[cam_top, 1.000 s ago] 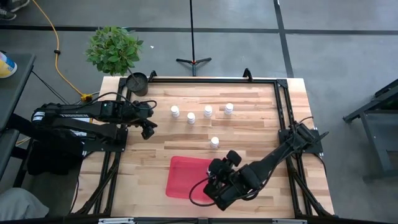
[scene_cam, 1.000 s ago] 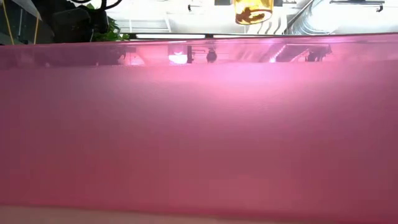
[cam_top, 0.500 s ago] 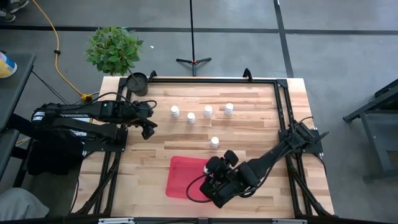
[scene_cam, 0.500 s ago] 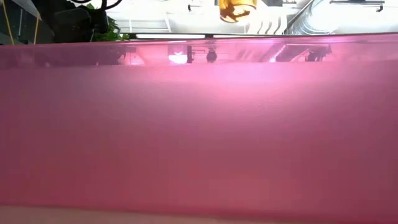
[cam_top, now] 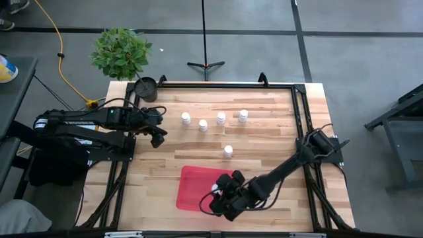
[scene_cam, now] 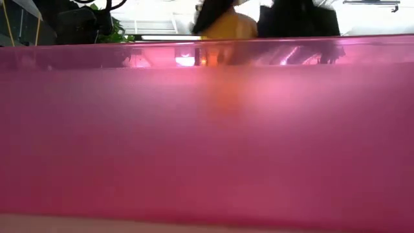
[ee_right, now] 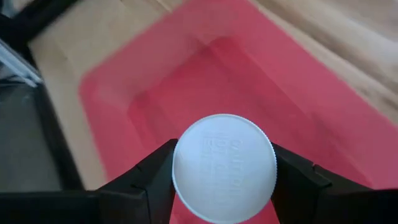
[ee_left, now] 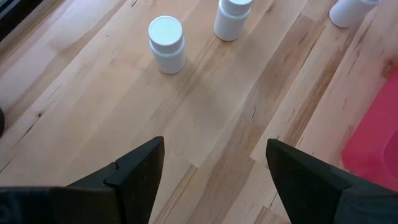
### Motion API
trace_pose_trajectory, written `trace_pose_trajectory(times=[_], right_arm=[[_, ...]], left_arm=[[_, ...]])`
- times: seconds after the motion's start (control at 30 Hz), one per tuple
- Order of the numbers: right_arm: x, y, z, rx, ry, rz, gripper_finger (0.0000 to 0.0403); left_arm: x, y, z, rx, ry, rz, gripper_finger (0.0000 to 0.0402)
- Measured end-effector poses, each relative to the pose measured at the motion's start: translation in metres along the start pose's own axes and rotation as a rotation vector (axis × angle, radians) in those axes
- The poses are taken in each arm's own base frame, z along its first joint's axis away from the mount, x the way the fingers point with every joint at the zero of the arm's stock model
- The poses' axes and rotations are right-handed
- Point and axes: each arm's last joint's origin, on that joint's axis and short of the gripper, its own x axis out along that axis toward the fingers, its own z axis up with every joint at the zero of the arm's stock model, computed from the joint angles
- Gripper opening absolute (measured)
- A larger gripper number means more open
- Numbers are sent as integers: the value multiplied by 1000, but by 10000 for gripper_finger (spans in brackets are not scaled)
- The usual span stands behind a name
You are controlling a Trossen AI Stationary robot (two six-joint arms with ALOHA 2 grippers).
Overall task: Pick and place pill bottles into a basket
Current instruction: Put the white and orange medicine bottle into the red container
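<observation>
My right gripper (cam_top: 216, 190) is over the red tray (cam_top: 192, 182) near the table's front edge, shut on the orange-amber pill bottle (scene_cam: 223, 29). Its white cap (ee_right: 224, 168) fills the right wrist view, with the tray's floor (ee_right: 205, 81) below it. Several white pill bottles stand upright on the wood: a row at the far middle (cam_top: 203, 125) and one nearer (cam_top: 228, 151). My left gripper (cam_top: 157, 135) waits open at the table's left, short of two white bottles (ee_left: 166, 43). My right gripper pinches the amber bottle between its two fingers (ee_right: 155, 180), one on each side just under the cap's rim (ee_right: 177, 171). The fingers come from above, pointing down. The bottle is upright; the tray's near wall (scene_cam: 207, 129) hides its lower end, so whether it touches the floor cannot be told.
A small dark pot (cam_top: 145, 86) and a green plant (cam_top: 121, 53) stand at the far left corner. A black frame (cam_top: 297, 112) runs along the table's edges. Bare wood lies between the bottle row and the tray.
My right gripper has gone toward the table's left and near edge and down with the amber bottle, which has stayed upright and now sits low over the tray, its bottom behind the tray's wall in the low view.
</observation>
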Motion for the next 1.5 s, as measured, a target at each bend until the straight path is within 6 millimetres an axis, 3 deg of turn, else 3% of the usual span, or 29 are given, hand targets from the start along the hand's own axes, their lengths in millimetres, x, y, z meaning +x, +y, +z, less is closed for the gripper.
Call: trace_pose_trajectory(times=[0.3, 0.43, 0.77, 1.5], right_arm=[[-15, -29, 6, 41, -14, -7, 202], [-12, -39, 5, 80, -15, 26, 202], [-5, -42, 1, 84, 42, 87, 202], [5, -61, 7, -8, 166, -27, 202]], left_arm=[[0, 0, 0, -1, -3, -2, 317], [0, -1, 2, -5, -18, -6, 317], [0, -1, 2, -7, -26, -6, 317], [0, -1, 3, -8, -31, 4, 317]])
